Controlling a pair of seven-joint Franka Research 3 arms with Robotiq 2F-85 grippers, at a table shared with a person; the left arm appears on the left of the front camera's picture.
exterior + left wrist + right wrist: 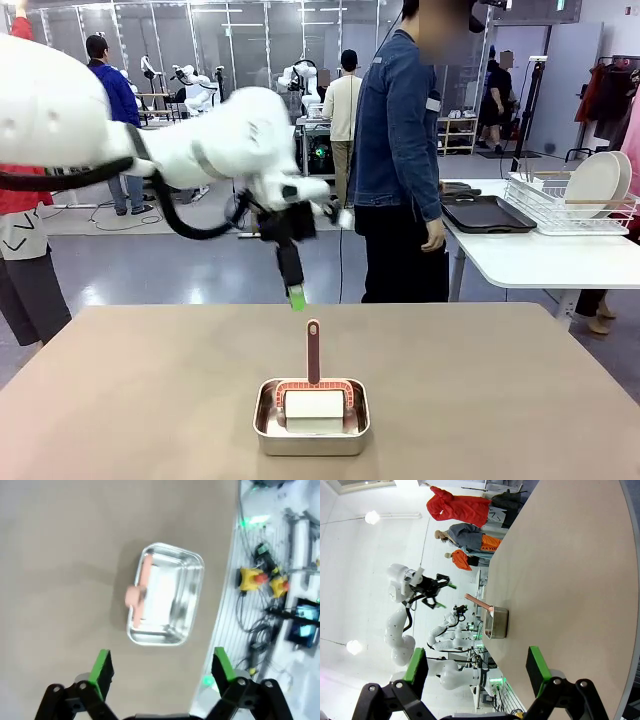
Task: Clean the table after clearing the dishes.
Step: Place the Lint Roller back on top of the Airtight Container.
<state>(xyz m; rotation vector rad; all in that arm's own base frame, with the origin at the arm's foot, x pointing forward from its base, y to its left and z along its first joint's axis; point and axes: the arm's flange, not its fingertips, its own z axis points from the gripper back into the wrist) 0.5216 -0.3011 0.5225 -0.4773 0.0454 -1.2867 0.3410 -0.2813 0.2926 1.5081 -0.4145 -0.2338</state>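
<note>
The beige-brown table [500,400] carries a small steel pan [312,418] near its front middle. In the pan stands a cleaning tool with a white pad [313,405] and a reddish upright handle [313,350]. My left gripper [296,296] hangs open, fingers down, just above and behind that handle. The left wrist view looks straight down on the pan [167,595] from between the open left gripper [162,664]. My right gripper [475,664] is open and holds nothing; its view runs along the table [560,580] to the pan [496,622]. White plates [595,185] stand in a wire rack.
A person in a denim jacket [400,150] stands at the far edge, one hand [433,235] hanging down. The white side table [540,260] at the right holds the rack [560,210] and a dark tray [487,213]. Cables and equipment [260,580] lie past the table's near edge.
</note>
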